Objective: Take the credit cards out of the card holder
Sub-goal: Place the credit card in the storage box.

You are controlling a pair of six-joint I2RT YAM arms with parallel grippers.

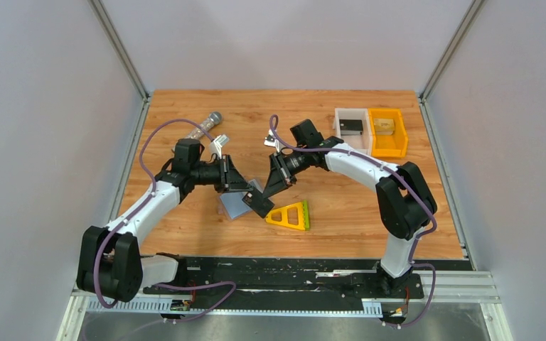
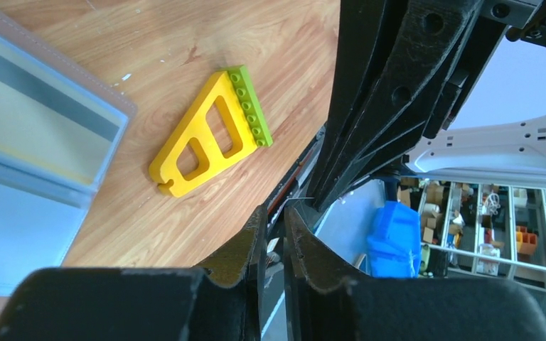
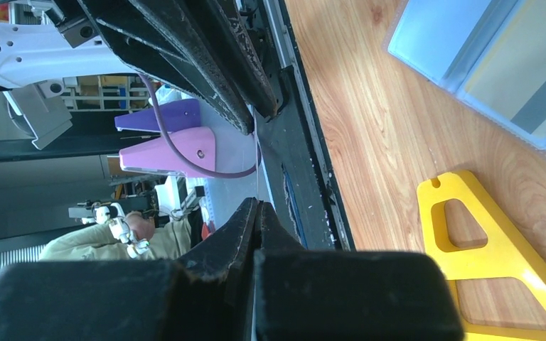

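Note:
The grey-blue card holder [image 1: 233,207] lies open on the wooden table, also visible in the left wrist view [image 2: 14,213] and the right wrist view [image 3: 434,42]. A tan credit card with a grey stripe [image 2: 39,131] [image 3: 522,78] sits in one of its slots. My right gripper [image 1: 261,206] [image 3: 258,202] is shut on another credit card [image 3: 257,167], seen from above as a dark face, held well above the table at the holder's right edge. My left gripper [image 1: 245,188] [image 2: 275,209] meets it tip to tip, jaws a narrow gap apart around that card's far end.
A yellow-and-green triangular frame [image 1: 290,215] [image 2: 210,131] [image 3: 498,263] lies just right of the holder. A white bin [image 1: 352,128] and an orange bin [image 1: 387,133] stand at the back right. A clear tube [image 1: 205,126] lies at the back left.

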